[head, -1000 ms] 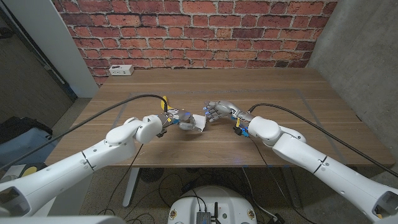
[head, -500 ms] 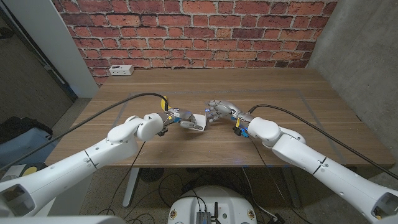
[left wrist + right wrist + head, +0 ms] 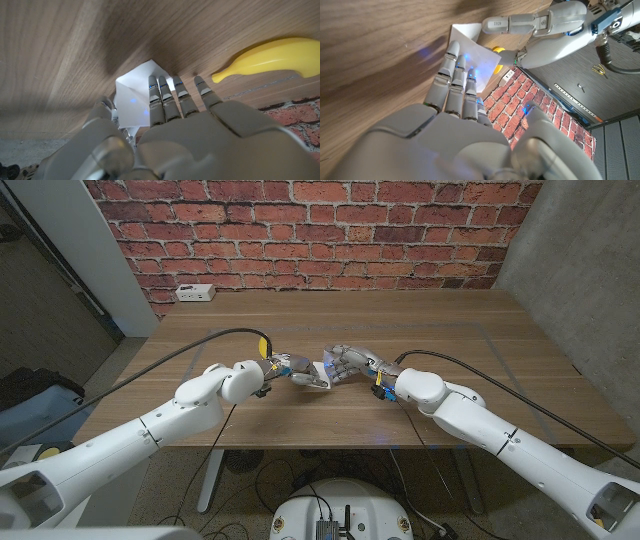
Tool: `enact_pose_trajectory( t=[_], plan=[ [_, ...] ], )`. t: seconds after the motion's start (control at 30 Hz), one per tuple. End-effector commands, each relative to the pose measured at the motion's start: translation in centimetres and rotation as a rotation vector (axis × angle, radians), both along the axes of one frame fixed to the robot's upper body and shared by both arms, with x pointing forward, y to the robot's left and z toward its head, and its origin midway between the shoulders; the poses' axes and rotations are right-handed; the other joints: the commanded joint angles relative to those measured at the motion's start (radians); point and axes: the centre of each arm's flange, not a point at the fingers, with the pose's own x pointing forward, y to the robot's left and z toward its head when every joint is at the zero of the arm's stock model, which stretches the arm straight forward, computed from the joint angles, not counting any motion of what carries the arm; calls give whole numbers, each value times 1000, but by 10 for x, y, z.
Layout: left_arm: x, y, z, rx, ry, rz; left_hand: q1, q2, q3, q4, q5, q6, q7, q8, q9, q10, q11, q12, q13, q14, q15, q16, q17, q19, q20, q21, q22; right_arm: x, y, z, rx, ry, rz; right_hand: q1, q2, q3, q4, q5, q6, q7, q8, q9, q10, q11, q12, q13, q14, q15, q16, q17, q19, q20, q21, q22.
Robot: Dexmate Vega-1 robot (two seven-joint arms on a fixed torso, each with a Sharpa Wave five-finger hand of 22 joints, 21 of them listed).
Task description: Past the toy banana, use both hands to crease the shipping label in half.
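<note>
We hold the white shipping label (image 3: 320, 373) between our left hand (image 3: 287, 369) and right hand (image 3: 347, 364), beside the toy banana (image 3: 272, 56).

Label (image 3: 318, 373) mid-table btwn left hand (image 3: 281, 368) & right hand (image 3: 348, 365); banana (image 3: 272, 56) just beside.

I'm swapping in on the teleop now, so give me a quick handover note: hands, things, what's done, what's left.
Left hand: fingers on the shipping label from its side, holding it.
Right hand: fingers laid against the label from the other side.
Label: white sheet between the two hands at mid-table, partly folded up off the wood, as the left wrist view shows.
Toy banana: on the table beside the left hand, untouched.
Done: both hands on the label, fold begun.
Left: bring the halves together and press the crease, probably flat on the table.
</note>
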Motion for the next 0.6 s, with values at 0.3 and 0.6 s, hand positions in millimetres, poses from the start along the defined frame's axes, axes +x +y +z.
enact_pose_trajectory(
  t=[0.3, 0.6],
  plan=[
    [1, 1, -3, -8, 12, 1, -14, -2, -5, 6, 7, 24, -15, 10, 3, 14, -21, -1, 1, -3, -57, -4, 1, 10, -6, 4, 0, 10, 10, 3, -34, 13, 55, -13, 12, -10, -2, 13, -49, -4, 4, 0, -96, -3, -26, -2, -122, -6, -19, -3, -71, -17, -11, 2],
    [-1, 3, -2, -12, 4, 2, -14, -6, -9, 3, 8, 35, -19, 12, 3, 20, -26, -2, 1, -3, -61, -5, 0, 10, -10, 2, -1, 12, 16, 5, -82, 23, 78, -8, 16, -7, -7, 16, -71, -9, 4, 0, -152, -4, -29, -3, -181, -9, -21, -6, -106, -27, -14, 1]
  ],
)
